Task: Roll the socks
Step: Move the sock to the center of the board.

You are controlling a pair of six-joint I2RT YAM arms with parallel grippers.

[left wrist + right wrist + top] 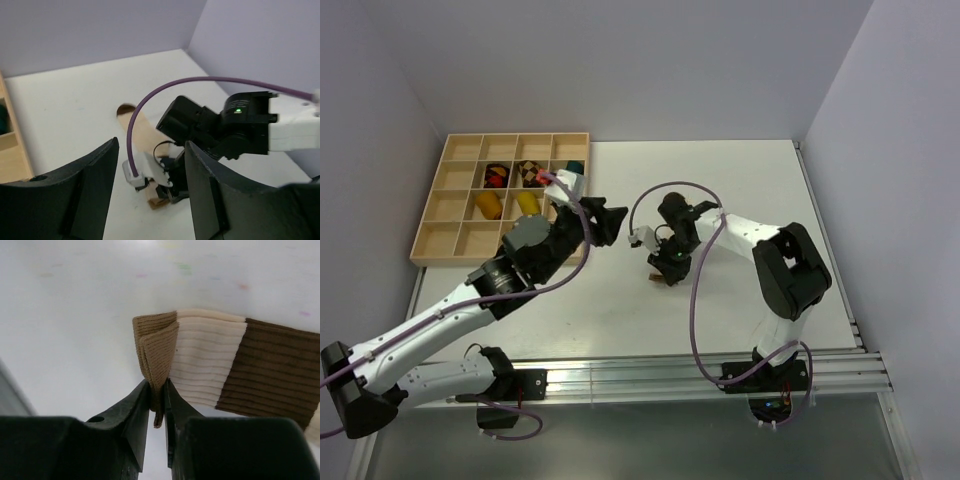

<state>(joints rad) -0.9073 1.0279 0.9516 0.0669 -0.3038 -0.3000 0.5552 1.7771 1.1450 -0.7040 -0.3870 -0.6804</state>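
The cream sock with brown bands (210,360) lies flat on the white table. My right gripper (158,390) is shut on its light-brown end, which is folded over and lifted between the fingers. In the top view the right gripper (665,268) points down at the table's middle, hiding most of the sock (660,279). My left gripper (610,222) is open and empty, hovering just left of the right one. Its wrist view shows the sock (136,125) as a tan strip beyond the fingers. The mustard-orange sock (488,205) and the bright yellow sock (528,203) sit in tray compartments.
A wooden compartment tray (455,240) stands at the back left. It also holds a teal bundle (575,166), a brown-checkered bundle (530,170) and a red-and-dark bundle (497,176). Purple cables loop over both arms. Walls close off the table's back and sides.
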